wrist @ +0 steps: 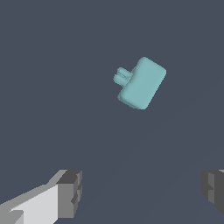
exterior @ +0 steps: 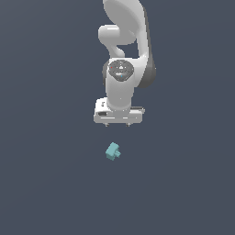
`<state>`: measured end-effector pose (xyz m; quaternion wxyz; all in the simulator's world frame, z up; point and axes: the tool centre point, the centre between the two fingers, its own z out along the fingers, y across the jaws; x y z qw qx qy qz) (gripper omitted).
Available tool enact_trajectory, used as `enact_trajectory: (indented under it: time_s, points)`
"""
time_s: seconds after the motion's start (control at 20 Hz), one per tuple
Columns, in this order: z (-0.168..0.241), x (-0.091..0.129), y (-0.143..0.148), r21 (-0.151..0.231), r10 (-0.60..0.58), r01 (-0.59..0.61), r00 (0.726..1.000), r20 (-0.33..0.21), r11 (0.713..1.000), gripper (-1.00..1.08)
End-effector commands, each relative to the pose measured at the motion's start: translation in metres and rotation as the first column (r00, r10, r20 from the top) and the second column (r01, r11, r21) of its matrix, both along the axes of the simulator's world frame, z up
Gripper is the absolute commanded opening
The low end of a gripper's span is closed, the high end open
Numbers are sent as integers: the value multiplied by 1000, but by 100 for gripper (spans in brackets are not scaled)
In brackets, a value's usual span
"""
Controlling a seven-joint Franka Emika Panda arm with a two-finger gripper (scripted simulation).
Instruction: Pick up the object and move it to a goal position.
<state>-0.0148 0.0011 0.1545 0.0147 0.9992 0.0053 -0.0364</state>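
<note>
- 1 arm (exterior: 123,69) is seen hanging over a plain dark floor (exterior: 46,183); nothing else is visible on it.
- The object (exterior: 113,151), a small teal block with a short stub, lies on the floor, apart from the gripper (exterior: 118,124) and below it in the exterior view.
- In the wrist view the object (wrist: 141,83) is seen tilted, stub pointing away from the block's long body. It lies ahead of the gap between the fingers (wrist: 70,192), not between them.
- Jaws: spread wide, with nothing held. Both pads sit near the wrist view's edges with bare floor between.
- Step in hand (judged): approach, before the grasp. No lift has begun.
- Doing it well:
  - The gripper should be brought over the block until the block sits midway between the 2 pads in the wrist view.
  - The wrist should be turned so the pads meet the block's 2 flat parallel sides (not the stub, not a corner).
  - The descent should be made straight down with the jaws kept wide, so the small piece is not nudged aside.
  - The jaws should be closed only once the pads bracket the body low enough for a firm hold.
- Risk (judged): a tilted, tiny piece is easily pushed or pinched off-centre and may twist out.
- No goal marker is visible in either view.
</note>
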Motion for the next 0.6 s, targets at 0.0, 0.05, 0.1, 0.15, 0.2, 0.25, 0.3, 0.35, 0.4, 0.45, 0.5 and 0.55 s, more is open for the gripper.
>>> enact_trajectory:
  time_s: [0.0,0.05,0.1,0.15,0.2,0.25,0.3,0.35,0.4,0.45,0.5,0.55]
  points:
    - [0,0,0,0,0,0,1000,0,1000,100]
    - [0,0,1,0,1,-1,1000,0,1000,100]
    - [0,0,3,2,5,-5,1000,-1,1000,100]
    - [1,0,7,3,11,-11,1000,-2,1000,100]
    - [1,0,12,6,20,-20,1000,-4,1000,100]
    - [2,-1,19,9,32,-32,999,-6,999,100]
    - [3,-1,26,13,45,-44,999,-8,999,100]
    - [4,-2,31,15,55,-55,998,-9,998,100]
    - [5,-3,34,17,62,-62,998,-11,998,100]
    - [5,-3,36,18,67,-67,998,-11,998,100]
    - [5,-3,37,18,69,-69,998,-12,997,100]
    - [5,-3,36,18,68,-68,998,-11,998,100]
